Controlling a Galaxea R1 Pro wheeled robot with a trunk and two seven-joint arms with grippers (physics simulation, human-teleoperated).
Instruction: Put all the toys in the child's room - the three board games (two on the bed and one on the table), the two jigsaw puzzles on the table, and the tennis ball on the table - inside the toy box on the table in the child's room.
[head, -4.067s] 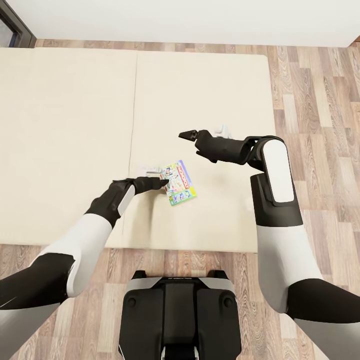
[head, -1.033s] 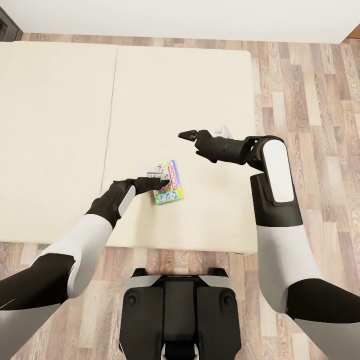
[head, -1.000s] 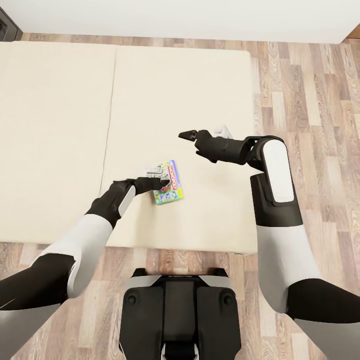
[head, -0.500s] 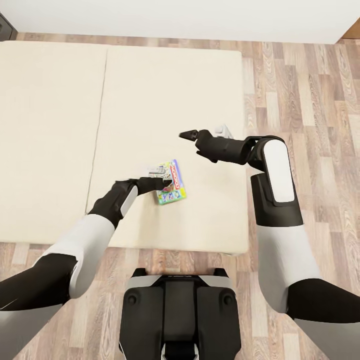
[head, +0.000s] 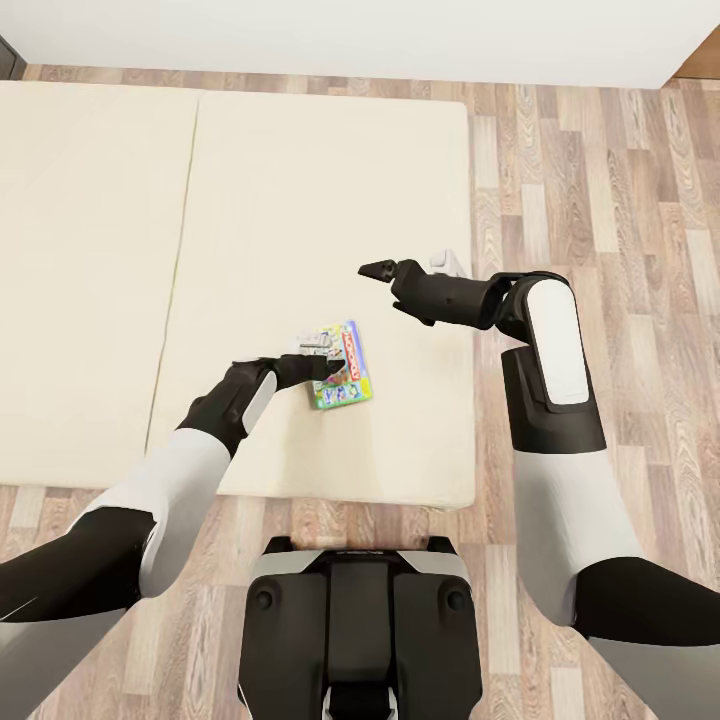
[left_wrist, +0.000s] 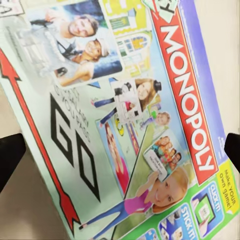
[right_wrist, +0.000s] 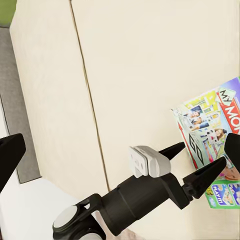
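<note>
A white-green board game with a red Monopoly logo hangs just over the beige bed, near its front right corner. My left gripper is spread wide across the box. The left wrist view has the printed lid close up between two dark fingertips. From the right wrist view, the left gripper has a finger on each side of the box. My right gripper hovers open and empty above the mattress, further back and to the right.
Wood floor runs along the bed's right side and in front of it. A white wall closes the back. A seam divides the mattress. My base stands at the bed's front edge.
The whole view has slid right along the bed, so the mattress edge sits further left in the picture. The board game has stayed at the left gripper, travelling with it. Both arms keep their pose.
</note>
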